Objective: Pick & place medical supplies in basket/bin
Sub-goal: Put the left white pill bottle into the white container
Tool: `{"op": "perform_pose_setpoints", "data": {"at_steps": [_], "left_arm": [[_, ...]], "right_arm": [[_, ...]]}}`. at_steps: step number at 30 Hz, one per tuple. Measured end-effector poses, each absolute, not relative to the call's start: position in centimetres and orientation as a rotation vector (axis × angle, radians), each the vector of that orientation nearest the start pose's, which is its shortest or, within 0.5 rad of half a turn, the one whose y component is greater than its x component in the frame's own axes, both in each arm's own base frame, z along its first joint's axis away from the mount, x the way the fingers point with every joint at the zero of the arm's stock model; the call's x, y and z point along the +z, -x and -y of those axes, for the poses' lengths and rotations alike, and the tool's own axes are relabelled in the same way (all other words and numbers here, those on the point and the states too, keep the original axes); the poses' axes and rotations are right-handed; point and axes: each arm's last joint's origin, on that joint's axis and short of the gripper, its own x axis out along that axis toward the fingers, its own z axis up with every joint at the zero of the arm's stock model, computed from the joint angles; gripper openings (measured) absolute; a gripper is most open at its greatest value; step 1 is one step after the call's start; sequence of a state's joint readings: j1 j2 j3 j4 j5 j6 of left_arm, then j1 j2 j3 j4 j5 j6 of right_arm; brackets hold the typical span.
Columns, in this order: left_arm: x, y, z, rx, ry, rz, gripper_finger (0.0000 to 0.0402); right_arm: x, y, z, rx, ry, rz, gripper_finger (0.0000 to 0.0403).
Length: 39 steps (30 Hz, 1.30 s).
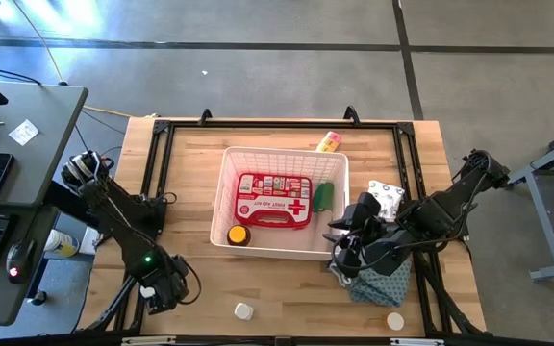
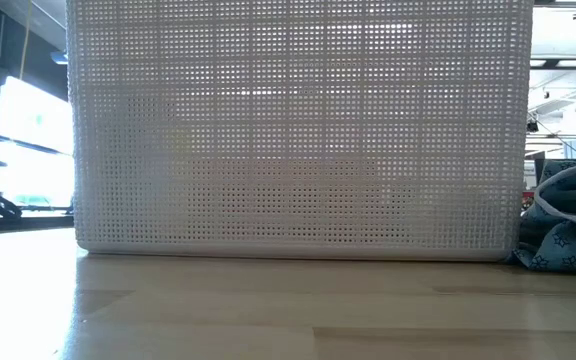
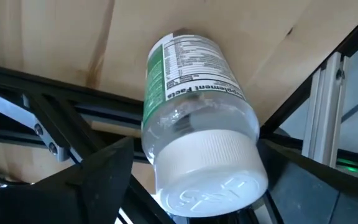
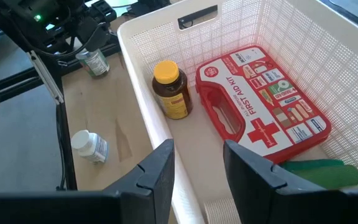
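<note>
The white lattice basket (image 1: 227,183) stands mid-table and fills the low view (image 2: 298,130). Lying in it are the red first-aid case (image 4: 263,102), an amber yellow-capped bottle (image 4: 170,89) and a green roll (image 4: 319,171). The rainbow pill organiser (image 1: 328,142) lies at the basket's far rim. My left gripper (image 1: 162,285), near the table's near-left corner, is closing on a clear white-capped bottle (image 3: 194,118) with a green label. My right gripper (image 4: 197,165) hangs partly open over the basket's near right corner (image 1: 346,240), touching nothing. My left gripper has the clear bottle's cap end (image 3: 207,165) between the two open fingers (image 3: 107,171), not yet gripped, one on each side. The fingers come from above, with the white cap toward the wrist and the bottle's base pointing down at the table. Whether the base rests on the wood I cannot tell.
A second white-capped bottle (image 4: 91,145) lies on the wood near the table's near edge, and another white cap (image 1: 394,321) sits toward the near-right corner. A blue star-print cloth bag (image 1: 383,279) lies under my right arm. Black frame rails border the table.
</note>
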State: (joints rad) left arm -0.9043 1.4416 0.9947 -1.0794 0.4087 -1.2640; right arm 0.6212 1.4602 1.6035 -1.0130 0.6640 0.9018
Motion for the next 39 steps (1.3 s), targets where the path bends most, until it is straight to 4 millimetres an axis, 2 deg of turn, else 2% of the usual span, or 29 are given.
{"op": "perform_pose_setpoints", "data": {"at_steps": [10, 20, 23, 28, 33, 36, 39], "left_arm": [[22.0, -13.7, 19.4, 0.081, 0.488, -1.914, 0.0300], [22.1, -13.6, 19.4, 0.066, 0.500, -1.943, 0.0266], [22.8, -13.7, 19.5, 0.081, 0.482, -1.932, 0.0265], [25.9, -14.1, 19.3, 0.149, 0.407, -1.830, 0.0265], [31.0, -13.8, 18.3, 0.254, 0.306, -1.741, 0.0265], [34.0, -14.0, 18.1, 0.199, 0.362, -1.602, 0.0265], [36.5, -14.0, 17.1, 0.227, 0.418, -1.470, 0.0265]], "right_arm": [[39.1, -24.0, -15.0, -0.335, -0.328, -0.612, 0.0129], [39.0, -24.0, -15.0, -0.337, -0.321, -0.619, 0.0129], [39.0, -24.0, -15.0, -0.337, -0.322, -0.619, 0.0129], [39.0, -24.0, -15.0, -0.329, -0.326, -0.627, 0.0129], [39.0, -24.0, -15.0, -0.324, -0.350, -0.633, 0.0129], [39.0, -23.9, -15.0, -0.324, -0.360, -0.632, 0.0129], [39.1, -23.8, -15.0, -0.319, -0.378, -0.634, 0.0129]]}}
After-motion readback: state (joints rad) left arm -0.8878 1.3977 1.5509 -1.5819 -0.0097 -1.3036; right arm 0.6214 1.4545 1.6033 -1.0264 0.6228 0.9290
